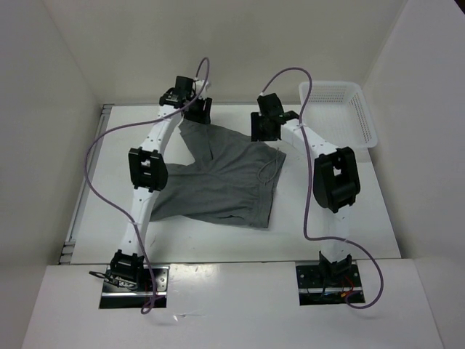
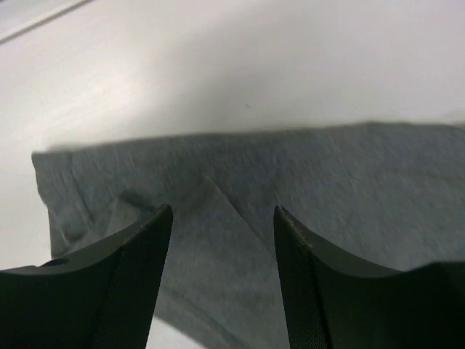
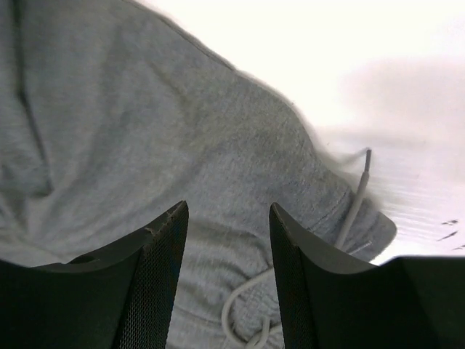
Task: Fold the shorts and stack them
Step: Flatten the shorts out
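The grey shorts [image 1: 218, 182] lie spread on the white table, one leg reaching toward the back left. My left gripper [image 1: 197, 113] is open over the far end of that leg; in the left wrist view its fingers [image 2: 138, 269] straddle the grey fabric [image 2: 305, 182] near the hem, nothing held. My right gripper [image 1: 263, 129] is open above the waistband corner. In the right wrist view its fingers [image 3: 152, 276] frame the grey cloth [image 3: 145, 123] and the pale drawstring [image 3: 356, 196].
A white plastic basket [image 1: 340, 113] stands at the back right of the table. White walls close in the left, back and right sides. The table's near edge [image 1: 232, 260] runs just beyond the arm bases.
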`<state>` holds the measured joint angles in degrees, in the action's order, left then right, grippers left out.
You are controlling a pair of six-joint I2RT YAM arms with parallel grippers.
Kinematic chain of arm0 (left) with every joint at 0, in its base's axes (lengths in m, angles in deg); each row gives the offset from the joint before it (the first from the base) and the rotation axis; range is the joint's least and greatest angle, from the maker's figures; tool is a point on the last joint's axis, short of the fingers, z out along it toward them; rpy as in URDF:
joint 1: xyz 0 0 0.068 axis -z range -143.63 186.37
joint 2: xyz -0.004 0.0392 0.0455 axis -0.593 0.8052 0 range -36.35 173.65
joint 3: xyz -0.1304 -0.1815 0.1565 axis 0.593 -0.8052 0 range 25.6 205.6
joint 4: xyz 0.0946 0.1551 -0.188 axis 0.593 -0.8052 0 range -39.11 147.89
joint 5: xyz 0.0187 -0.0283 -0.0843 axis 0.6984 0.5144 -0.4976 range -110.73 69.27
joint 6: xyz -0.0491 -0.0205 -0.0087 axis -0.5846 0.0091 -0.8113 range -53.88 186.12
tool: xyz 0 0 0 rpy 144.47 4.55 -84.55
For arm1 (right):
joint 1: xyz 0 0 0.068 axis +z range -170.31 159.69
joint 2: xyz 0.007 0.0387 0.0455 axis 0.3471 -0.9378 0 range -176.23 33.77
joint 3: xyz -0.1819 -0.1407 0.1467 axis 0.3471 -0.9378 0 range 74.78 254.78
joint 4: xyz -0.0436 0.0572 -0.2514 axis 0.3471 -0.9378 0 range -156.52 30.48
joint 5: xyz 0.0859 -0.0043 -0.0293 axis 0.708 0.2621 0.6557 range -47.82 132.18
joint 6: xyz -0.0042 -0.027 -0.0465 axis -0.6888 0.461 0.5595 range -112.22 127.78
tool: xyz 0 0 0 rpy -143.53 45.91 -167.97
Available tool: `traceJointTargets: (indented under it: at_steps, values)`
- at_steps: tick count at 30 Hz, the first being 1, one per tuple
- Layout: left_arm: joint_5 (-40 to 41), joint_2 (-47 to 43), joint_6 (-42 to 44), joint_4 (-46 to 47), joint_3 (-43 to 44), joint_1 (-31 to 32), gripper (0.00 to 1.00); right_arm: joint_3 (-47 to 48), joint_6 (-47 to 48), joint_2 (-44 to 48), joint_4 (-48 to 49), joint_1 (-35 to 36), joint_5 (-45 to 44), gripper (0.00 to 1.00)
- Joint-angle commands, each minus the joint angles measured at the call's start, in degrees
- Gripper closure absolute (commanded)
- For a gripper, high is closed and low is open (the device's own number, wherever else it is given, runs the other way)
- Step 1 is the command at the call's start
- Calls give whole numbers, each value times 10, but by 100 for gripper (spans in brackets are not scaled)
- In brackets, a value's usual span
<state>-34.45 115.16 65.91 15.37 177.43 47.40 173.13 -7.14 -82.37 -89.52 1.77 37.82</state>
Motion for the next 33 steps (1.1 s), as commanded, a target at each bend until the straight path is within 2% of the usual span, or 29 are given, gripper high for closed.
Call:
traceJointTargets:
  at_steps: [1,2,5,10,18,33]
  values:
    - [19,72,2,-59,159,2,34,40,-11,-15,35,-2,-25,46]
    - [26,99,2,-80,208,2,34,40,-11,-26,35,-10,-25,46]
    - [39,131,2,-114,260,2,36,40,-25,-39,29,-23,-20,46]
    - [48,137,2,-163,277,-3,37,29,-13,-39,29,-23,-14,46]
    - [12,151,2,-254,279,-22,38,0,5,-39,29,-28,-14,46]
    - [38,163,2,-199,279,-40,31,-53,16,-15,35,-28,-14,45]
